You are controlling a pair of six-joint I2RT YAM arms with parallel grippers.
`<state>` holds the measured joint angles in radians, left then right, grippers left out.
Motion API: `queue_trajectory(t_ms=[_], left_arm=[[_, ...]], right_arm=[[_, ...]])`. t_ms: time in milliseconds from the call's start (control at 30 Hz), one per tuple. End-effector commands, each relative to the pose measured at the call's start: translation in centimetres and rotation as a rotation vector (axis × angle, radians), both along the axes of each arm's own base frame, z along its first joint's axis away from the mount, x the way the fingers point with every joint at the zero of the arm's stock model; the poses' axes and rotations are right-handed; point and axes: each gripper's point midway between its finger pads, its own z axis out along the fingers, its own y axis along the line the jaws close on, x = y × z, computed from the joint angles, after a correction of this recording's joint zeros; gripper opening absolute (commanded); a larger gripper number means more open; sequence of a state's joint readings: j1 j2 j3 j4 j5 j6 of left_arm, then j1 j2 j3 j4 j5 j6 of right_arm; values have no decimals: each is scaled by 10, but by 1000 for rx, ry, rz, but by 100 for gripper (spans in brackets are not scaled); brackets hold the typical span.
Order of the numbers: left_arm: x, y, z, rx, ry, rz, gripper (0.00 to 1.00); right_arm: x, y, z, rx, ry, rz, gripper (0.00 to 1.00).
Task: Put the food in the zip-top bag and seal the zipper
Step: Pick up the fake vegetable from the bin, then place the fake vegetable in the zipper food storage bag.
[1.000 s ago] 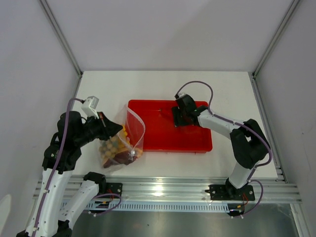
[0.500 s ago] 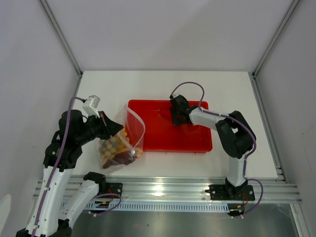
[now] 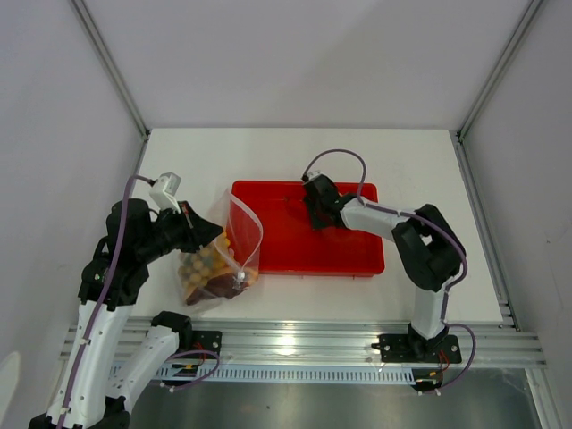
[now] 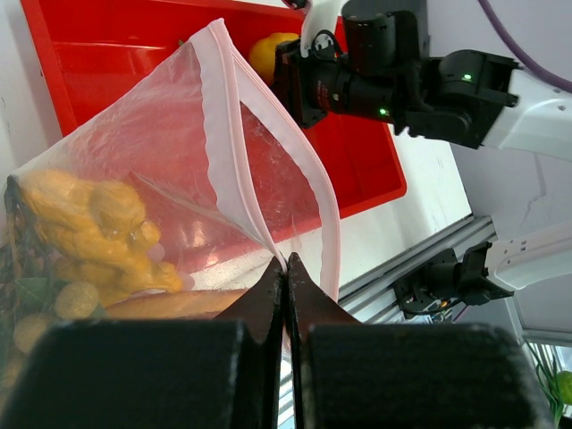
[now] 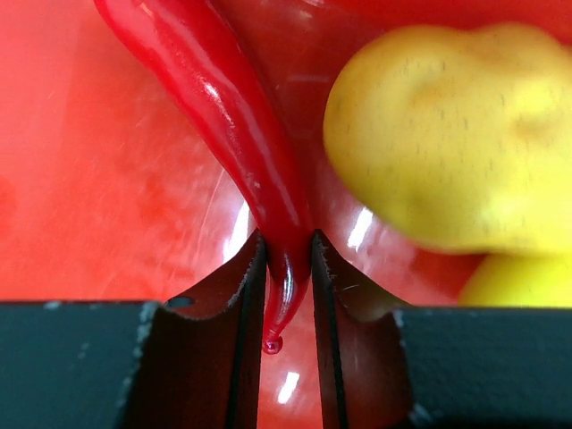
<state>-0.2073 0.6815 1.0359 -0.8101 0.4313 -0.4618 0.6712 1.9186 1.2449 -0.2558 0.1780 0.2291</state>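
Red pepper (image 5: 234, 116) sits pinched near its tip in your right claw (image 5: 286, 243); lift clear of the yellow fruit (image 5: 447, 134), toward the bag (image 4: 161, 152) your left claw (image 4: 286, 270) clamps.

The zip-top bag (image 3: 241, 234) stands open, holding orange chunks (image 4: 89, 223) and tan fruits (image 3: 204, 262). A yellow fruit (image 5: 447, 134) lies beside a red chili (image 5: 237, 125).
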Motion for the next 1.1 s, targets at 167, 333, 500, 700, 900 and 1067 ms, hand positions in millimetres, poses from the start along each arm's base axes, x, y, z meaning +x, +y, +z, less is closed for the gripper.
queue_trajectory(t_ms=[167, 333, 500, 700, 900, 1067], left_arm=[[2, -5, 18, -24, -68, -28, 1], [7, -7, 12, -22, -51, -36, 1], [11, -9, 6, -20, -36, -39, 1], [13, -9, 6, -21, -37, -41, 1], [12, -10, 5, -21, -33, -45, 1], [9, -9, 2, -15, -30, -44, 1]], right_arm=[[-33, 18, 148, 119, -188, 91, 0], [-71, 19, 201, 113, -206, 183, 0], [-119, 41, 255, 116, -277, 348, 0], [-158, 53, 257, -72, -289, 478, 0], [-173, 68, 221, -187, -187, 529, 0], [-169, 83, 209, -252, -185, 515, 0]])
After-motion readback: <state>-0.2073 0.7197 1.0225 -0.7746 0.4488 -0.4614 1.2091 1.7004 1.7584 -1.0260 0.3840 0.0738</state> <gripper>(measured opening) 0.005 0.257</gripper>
